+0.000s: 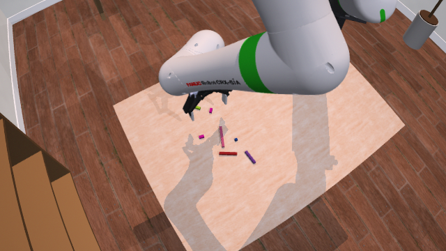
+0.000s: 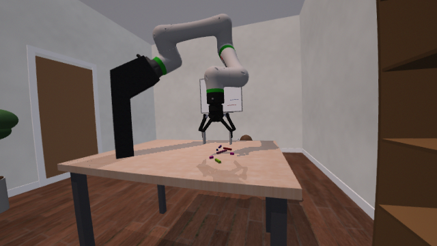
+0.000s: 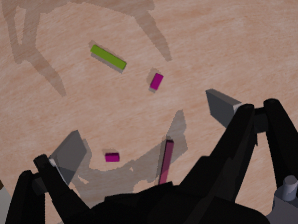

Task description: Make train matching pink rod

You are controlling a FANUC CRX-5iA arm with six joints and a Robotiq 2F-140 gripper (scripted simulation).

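The pink rod [image 1: 221,137] lies flat near the middle of the table. A red rod [image 1: 228,153] and a purple rod [image 1: 249,157] lie just in front of it, and a small blue rod [image 1: 235,139] lies to its right. One magenta rod [image 1: 201,137] lies to its left. A second magenta rod [image 1: 210,110] and a lime rod [image 1: 198,108] lie farther back. My gripper [image 1: 208,106] hangs wide open and empty, well above the lime rod and the far magenta rod. In the wrist view I see the lime rod [image 3: 108,58], both magenta rods [image 3: 156,82] [image 3: 112,157] and part of the pink rod [image 3: 165,160].
The arm's black pedestal [image 2: 123,113] stands at the table's right rear. All rods lie apart from one another. A grey cup [image 1: 419,29] stands on the floor beyond the table. A wooden shelf [image 2: 406,123] is at the left.
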